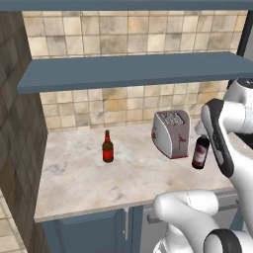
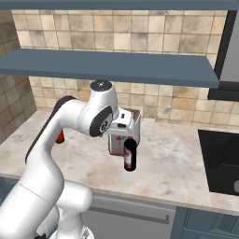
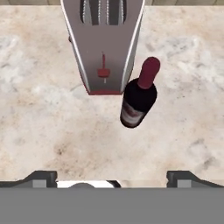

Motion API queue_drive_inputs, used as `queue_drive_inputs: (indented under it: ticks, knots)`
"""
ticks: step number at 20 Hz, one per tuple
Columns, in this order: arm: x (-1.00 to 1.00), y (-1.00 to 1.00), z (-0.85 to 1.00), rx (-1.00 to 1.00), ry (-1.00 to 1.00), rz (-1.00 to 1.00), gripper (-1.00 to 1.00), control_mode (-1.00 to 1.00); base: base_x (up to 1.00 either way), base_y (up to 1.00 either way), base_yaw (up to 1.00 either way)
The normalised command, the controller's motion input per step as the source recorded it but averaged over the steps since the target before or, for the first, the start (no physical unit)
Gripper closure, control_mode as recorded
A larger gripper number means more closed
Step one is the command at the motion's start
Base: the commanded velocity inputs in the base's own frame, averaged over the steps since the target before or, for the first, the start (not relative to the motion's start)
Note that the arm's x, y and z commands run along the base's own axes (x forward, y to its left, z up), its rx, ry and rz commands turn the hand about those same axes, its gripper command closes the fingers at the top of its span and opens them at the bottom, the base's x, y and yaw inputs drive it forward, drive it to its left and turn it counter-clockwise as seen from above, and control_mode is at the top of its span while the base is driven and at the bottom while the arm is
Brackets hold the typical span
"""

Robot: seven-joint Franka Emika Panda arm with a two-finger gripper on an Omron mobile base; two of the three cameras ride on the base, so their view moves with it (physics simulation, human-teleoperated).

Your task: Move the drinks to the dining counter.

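The near-black wine bottle (image 1: pixel 200 152) (image 2: pixel 130 154) (image 3: pixel 139 96), with a red cap and label, stands upright on the marble worktop (image 1: pixel 84 178), just in front of the toaster's right corner. The small brown beer bottle (image 1: pixel 107 148) stands further left; in the right base view it (image 2: pixel 60 136) is mostly hidden behind my arm. My gripper (image 3: pixel 113 177) hovers above the worktop, looking down on the wine bottle. It is open, with nothing between its fingers, and the bottle lies ahead of the fingertips (image 3: pixel 41 177) without touching them. The dining counter is out of view.
A silver and red toaster (image 1: pixel 171 132) (image 3: pixel 104 43) stands behind the wine bottle. A blue-grey shelf (image 1: pixel 133 69) hangs over the worktop. A dark wall (image 1: pixel 20 148) closes the left end, and a black cooktop (image 2: pixel 224 158) lies to the right.
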Motion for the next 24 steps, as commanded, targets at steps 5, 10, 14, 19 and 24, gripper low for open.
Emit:
queue_drive_inputs:
  ticks: [5,10,14,19,24]
  knots:
    - [0.10,-0.21,-0.43,0.00,-0.14,0.00,-1.00,-1.00,0.00,0.00,0.00]
    - [0.07,-0.18,-0.25,0.00,-0.11,0.00,-1.00,-1.00,0.00,0.00,0.00]
    - [0.17,-0.09,-0.06,0.00,0.00,0.00,-1.00,-1.00,0.00,0.00,0.00]
    - [0.18,-0.05,0.00,0.00,0.00,0.00,-1.00,-1.00,0.00,0.00,0.00]
    - [0.13,-0.04,0.00,0.00,0.00,0.00,-1.00,-1.00,0.00,0.00,0.00]
